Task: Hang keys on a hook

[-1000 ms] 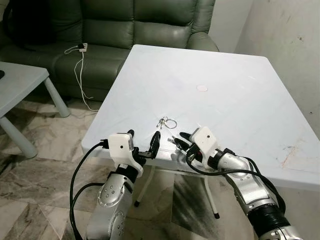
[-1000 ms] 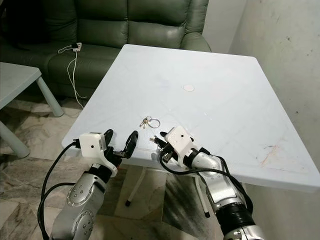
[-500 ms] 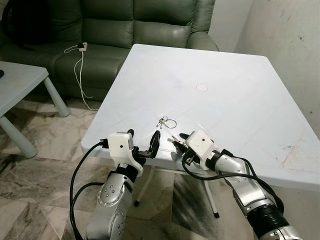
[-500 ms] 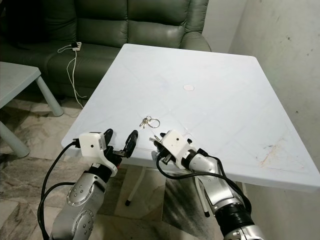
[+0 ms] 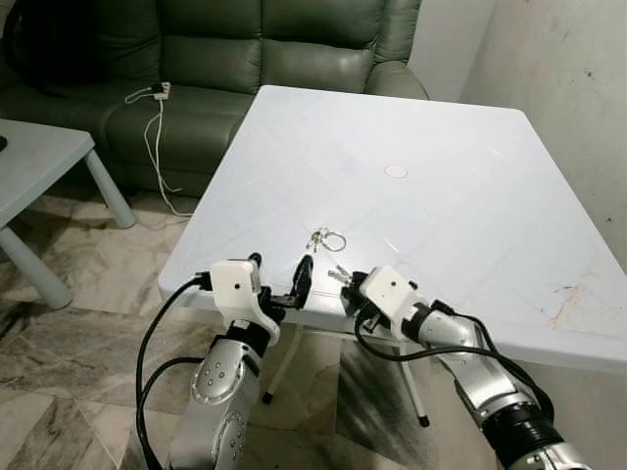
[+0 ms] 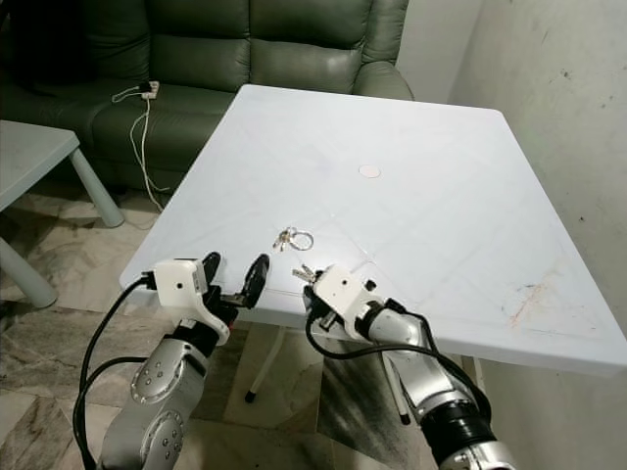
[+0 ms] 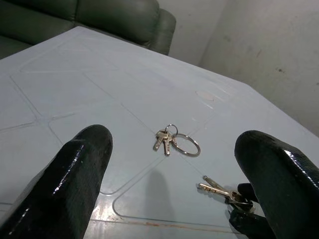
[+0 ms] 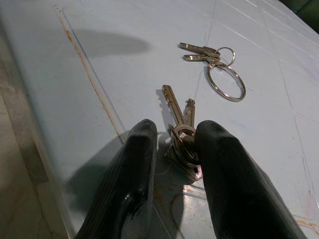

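Two small silver keys point(image 8: 178, 113) lie flat near the front edge of the white plastic table point(image 5: 470, 196), their heads between the black fingers of the right gripper point(image 8: 173, 149), which is still partly open around them with the blades pointing toward the table's middle. Just beyond them, farther from that edge, a second silver key bunch on a large split ring point(image 5: 325, 239) rests untouched. The left gripper point(image 5: 282, 280) hovers at the front edge beside the right one, its fingers spread wide and holding nothing. A dark green leather sofa point(image 5: 245, 49) stands behind the table's far edge.
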You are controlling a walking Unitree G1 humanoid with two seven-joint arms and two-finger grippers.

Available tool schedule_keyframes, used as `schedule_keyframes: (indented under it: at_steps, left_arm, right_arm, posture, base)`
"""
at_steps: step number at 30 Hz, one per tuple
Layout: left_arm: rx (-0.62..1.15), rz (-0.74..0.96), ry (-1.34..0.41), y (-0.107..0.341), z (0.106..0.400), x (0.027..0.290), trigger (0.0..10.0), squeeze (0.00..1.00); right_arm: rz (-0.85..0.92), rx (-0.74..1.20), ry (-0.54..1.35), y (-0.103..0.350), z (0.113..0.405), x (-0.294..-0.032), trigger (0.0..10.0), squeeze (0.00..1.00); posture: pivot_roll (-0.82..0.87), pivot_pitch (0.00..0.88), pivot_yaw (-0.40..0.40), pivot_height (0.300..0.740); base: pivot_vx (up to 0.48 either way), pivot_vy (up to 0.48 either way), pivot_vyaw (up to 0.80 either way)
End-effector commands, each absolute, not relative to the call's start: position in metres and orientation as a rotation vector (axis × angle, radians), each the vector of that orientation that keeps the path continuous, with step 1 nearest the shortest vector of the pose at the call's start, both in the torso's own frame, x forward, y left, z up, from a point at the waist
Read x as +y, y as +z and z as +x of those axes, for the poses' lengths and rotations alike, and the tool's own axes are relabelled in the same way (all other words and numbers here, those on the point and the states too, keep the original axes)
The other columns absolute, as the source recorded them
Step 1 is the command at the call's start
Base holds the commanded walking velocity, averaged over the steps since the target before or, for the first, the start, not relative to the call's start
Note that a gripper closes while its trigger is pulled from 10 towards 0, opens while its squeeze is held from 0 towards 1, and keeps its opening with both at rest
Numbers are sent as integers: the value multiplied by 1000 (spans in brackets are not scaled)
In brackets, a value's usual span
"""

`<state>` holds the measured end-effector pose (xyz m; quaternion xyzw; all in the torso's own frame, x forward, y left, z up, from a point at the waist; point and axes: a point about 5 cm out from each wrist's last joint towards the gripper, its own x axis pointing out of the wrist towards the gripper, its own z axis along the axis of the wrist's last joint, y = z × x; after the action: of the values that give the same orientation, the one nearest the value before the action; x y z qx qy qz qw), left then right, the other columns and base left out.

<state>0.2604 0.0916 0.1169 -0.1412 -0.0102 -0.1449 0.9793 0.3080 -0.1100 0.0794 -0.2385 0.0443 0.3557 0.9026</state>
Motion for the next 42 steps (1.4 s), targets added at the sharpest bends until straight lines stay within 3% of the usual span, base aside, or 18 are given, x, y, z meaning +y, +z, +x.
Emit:
schedule_keyframes:
  at_steps: [1,2,3,5,6,30,35,36,37,38,42]
  left_arm:
    - [-56,-337,-314,128,261,77,10000,0]
    - [-55,-339,-314,128,261,77,10000,0]
    - [-54,-339,-314,128,261,77,10000,0]
    - [-55,-339,-314,128,261,77,10000,0]
    - [-55,-340,-315,128,261,76,10000,0]
    - [-52,-345,-315,128,261,75,10000,0]
    - [-54,-348,-316,129,262,76,10000,0]
    - [-54,-349,-317,129,262,76,10000,0]
    - [-55,-350,-317,129,262,76,10000,0]
    - [-57,-350,-317,130,262,75,10000,0]
    - [-57,-351,-319,130,262,75,10000,0]
  right_arm:
    - [-497,93,727,80,310,-112,5608,0]
    - [-499,92,720,80,310,-112,4275,0]
    - [-500,87,717,80,311,-112,1137,0]
    - [-500,81,716,81,311,-112,1137,0]
    - [-493,71,707,82,311,-114,0,0]
    - [-461,25,706,87,311,-116,0,0]
    - [-340,18,683,93,315,-116,0,0]
    - [-302,26,681,94,316,-115,2039,0]
    - [-277,28,680,95,316,-115,7255,0]
    - [-235,20,689,97,317,-114,10000,0]
    - [-252,40,701,96,317,-114,10000,0]
  posture:
    - [24,53,-90,740]
    - [23,53,-91,740]
    - [23,53,-91,740]
    - [23,53,-91,740]
    - [23,51,-91,740]
    - [19,64,-89,740]
    - [20,62,-88,740]
    - [20,63,-88,740]
    - [21,61,-88,740]
    - [21,61,-89,740]
    - [21,59,-88,740]
  base:
    - [0,0,0]
    - [0,0,0]
    - [0,0,0]
    - [0,0,0]
    - [0,0,0]
    - [0,0,0]
    - [0,0,0]
    - [0,0,0]
    - [0,0,0]
    - [0,0,0]
    - [0,0,0]
